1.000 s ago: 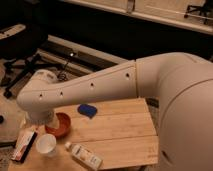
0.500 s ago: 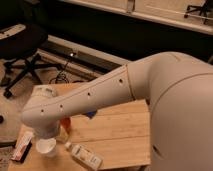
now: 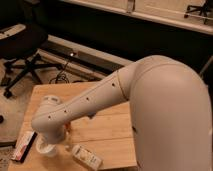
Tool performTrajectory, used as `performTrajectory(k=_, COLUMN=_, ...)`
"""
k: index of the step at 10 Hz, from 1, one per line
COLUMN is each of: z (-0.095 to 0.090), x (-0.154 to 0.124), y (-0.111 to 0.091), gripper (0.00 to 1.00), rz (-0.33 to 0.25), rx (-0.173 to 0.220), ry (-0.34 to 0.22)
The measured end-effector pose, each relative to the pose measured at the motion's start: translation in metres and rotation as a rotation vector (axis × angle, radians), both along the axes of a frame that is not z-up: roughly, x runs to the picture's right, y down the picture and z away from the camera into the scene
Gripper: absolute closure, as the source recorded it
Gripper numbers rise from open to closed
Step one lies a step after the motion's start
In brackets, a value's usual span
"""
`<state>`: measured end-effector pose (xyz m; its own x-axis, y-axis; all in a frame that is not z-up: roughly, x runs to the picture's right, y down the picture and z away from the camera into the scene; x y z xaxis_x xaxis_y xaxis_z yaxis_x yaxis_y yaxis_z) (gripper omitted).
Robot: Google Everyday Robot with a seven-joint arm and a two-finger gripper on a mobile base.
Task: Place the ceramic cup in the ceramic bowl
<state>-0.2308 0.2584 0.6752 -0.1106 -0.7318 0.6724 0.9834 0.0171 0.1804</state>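
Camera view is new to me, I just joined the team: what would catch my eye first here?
The big white arm stretches from the right across the wooden table. Its gripper sits low at the table's lower-left corner, right at the ceramic cup, with a white labelled bottle lying just beside.
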Motion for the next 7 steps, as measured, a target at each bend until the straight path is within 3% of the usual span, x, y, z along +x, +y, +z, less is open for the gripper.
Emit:
performTrajectory(k=2, z=0.017, x=0.013, y=0.002, gripper=0.21, rz=-0.014, rx=-0.004, ry=0.034)
performTrajectory(k=3, z=0.026, x=0.017, y=0.000, gripper=0.28, rz=-0.020, rx=0.004, ry=0.049)
performTrajectory(k=7, z=0.049, x=0.004, y=-0.017, gripper=0.68, rz=-0.046, rx=0.055, ry=0.047)
